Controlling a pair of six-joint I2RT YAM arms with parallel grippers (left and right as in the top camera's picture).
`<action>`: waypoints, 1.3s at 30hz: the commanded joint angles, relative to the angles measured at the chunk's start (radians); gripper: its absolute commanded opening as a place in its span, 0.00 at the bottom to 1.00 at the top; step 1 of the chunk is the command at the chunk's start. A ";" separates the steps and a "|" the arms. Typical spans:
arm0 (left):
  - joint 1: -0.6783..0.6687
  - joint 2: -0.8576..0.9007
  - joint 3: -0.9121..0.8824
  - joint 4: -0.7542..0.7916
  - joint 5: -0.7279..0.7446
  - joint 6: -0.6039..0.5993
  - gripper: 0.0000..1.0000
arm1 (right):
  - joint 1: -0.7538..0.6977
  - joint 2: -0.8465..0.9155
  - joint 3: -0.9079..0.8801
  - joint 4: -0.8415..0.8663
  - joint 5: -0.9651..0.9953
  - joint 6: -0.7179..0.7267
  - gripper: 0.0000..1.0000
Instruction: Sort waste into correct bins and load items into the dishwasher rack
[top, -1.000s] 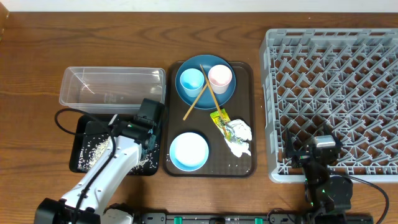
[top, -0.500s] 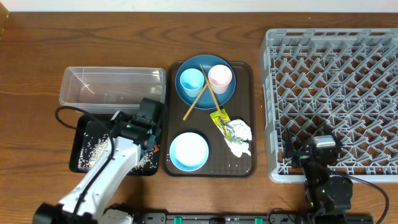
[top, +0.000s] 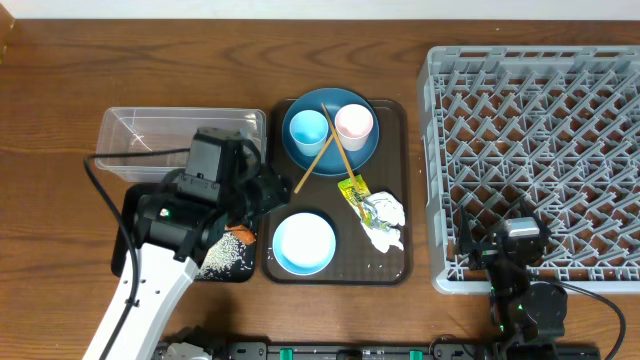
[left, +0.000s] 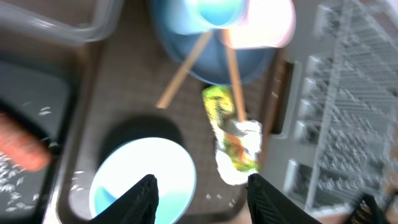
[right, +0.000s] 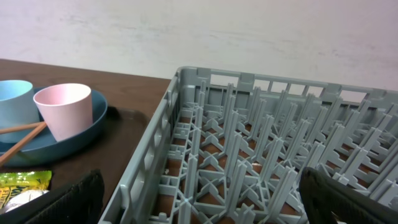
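Left fingers (left: 144, 198): hovering parted, empty, near pale-blue round bowl (left: 140, 171).
Right fingers (right: 78, 198): idling wide apart.
Yellow-green printed snack wrapper (left: 219, 115): lying at fingers' 12 o'clock, touching wooden chopstick (left: 231, 74).
Approach: centring on wrapper, clearing chopstick.

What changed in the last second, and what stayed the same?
The left gripper swung right from the black tray. It now hangs open, empty over the brown tray, near the bowl. The carrot lies in the black tray. The right gripper and tray contents stayed put.
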 joint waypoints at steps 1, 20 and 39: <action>-0.021 0.038 0.032 0.005 0.068 0.154 0.48 | 0.006 -0.004 -0.001 -0.004 0.000 -0.013 0.99; -0.112 0.395 0.031 0.104 -0.191 0.220 0.49 | 0.006 -0.004 -0.001 -0.004 0.000 -0.013 0.99; -0.112 0.497 0.031 0.154 -0.183 0.219 0.33 | 0.006 -0.004 -0.001 -0.004 0.000 -0.013 0.99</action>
